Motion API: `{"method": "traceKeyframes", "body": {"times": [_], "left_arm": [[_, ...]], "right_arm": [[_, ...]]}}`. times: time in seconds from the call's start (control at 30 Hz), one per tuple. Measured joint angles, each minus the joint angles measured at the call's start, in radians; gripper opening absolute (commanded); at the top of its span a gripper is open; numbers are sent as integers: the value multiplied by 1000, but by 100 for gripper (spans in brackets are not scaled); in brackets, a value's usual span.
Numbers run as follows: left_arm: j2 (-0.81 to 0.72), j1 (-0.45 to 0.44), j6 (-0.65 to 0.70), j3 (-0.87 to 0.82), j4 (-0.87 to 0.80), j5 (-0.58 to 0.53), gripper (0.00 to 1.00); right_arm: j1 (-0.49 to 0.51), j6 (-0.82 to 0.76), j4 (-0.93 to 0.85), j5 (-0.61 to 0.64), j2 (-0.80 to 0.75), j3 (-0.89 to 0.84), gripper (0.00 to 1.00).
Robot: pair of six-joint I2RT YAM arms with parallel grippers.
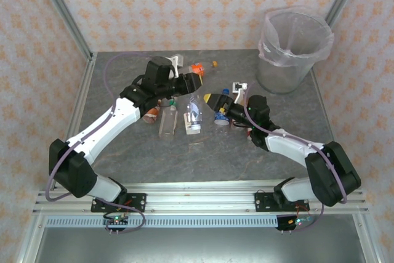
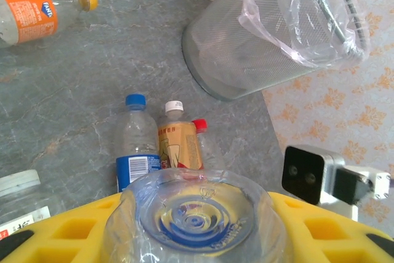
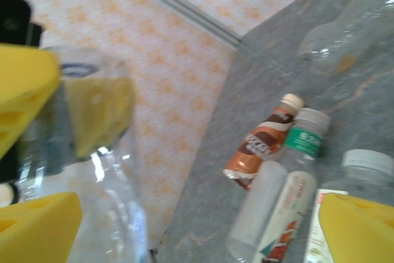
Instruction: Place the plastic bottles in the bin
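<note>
We read "Fanta" on the far orange bottle [image 2: 28, 13]; left hand [image 2: 197, 232] clamped on a clear bottle [image 2: 196, 210], right hand [image 3: 197, 229] wide open.

A table [image 1: 203, 164] with a grey, marble-veined top stands inside a three-sided booth: the back wall [image 1: 184, 4] beyond its far edge, the left wall [image 1: 31, 60] and the right wall [image 1: 369, 60] along its sides, all papered in pale pink with a repeating orange floral motif. Slim aluminium posts [image 1: 61, 10] rise slantwise from the table's two far corners where the walls meet, and a ribbed aluminium rail [image 1: 203, 198] runs along the table's near edge, with a plain grey panel [image 1: 197, 244] just in front of it. The light is bright and even, leaving only soft, faint shadows on the table top.
</note>
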Motion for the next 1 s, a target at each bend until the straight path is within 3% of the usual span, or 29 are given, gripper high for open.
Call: {"method": "traceKeyframes", "body": {"times": [0.2,0.63,0.77,0.93,1.0], "left_arm": [[50,0,-3,14,40,0,46],[90,0,-10,26,99,13,46],[93,0,-10,26,107,14,46],[94,0,-5,27,107,6,46],[99,0,-2,29,106,3,47]], "right_arm": [[55,-9,3,-40,11,55,99],[61,-2,-25,-67,104,85,97],[63,3,-43,-86,124,109,90],[68,-3,-57,-95,136,137,69],[72,-5,-58,-91,136,142,65]]}}
